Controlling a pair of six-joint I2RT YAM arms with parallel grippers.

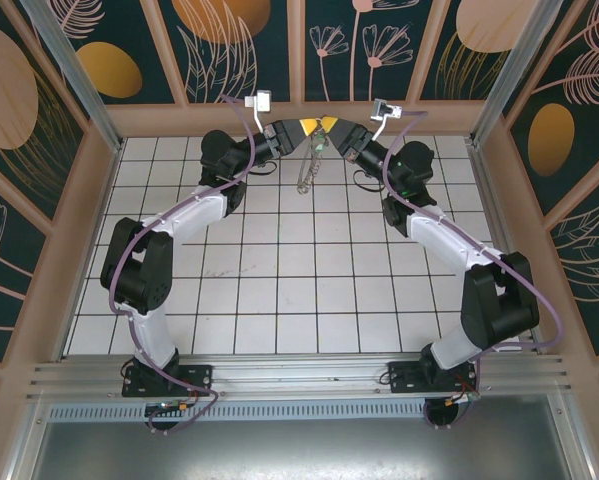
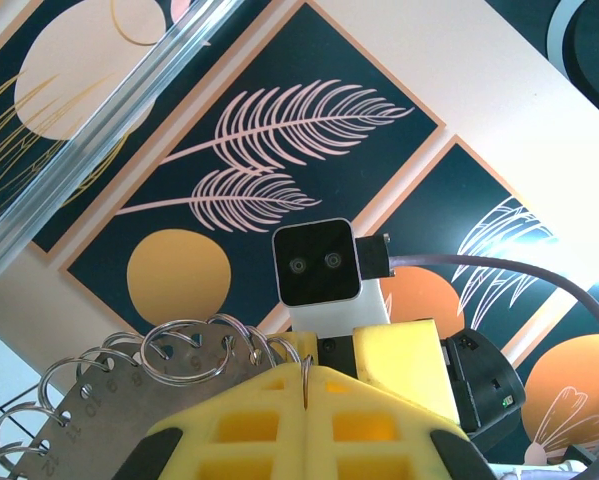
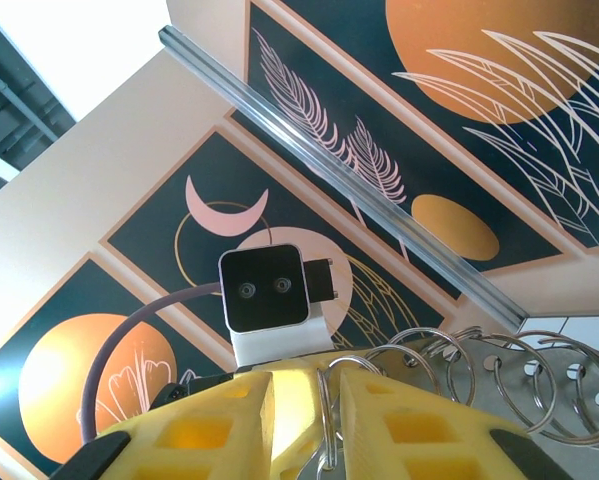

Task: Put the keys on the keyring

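Both grippers meet high over the back of the table. The left gripper (image 1: 306, 128) (image 2: 307, 388) is shut on a thin metal ring (image 2: 307, 372) of the keyring. The keyring (image 1: 305, 172) hangs from them as a grey bumpy chain of rings. In the wrist views it is several split rings (image 2: 184, 350) (image 3: 499, 372) on a numbered metal plate (image 2: 79, 405). The right gripper (image 1: 332, 127) (image 3: 307, 388) faces the left one, its fingers a little apart with a ring (image 3: 325, 405) passing between them. A small green speck, the key (image 1: 319, 148), hangs just under the fingertips.
The wooden back rail (image 1: 299, 118) and patterned wall panels stand close behind the grippers. White tiled floor (image 1: 299, 270) lies open below and in front. Each wrist camera sees the other arm's camera housing (image 2: 317, 262) (image 3: 266, 288).
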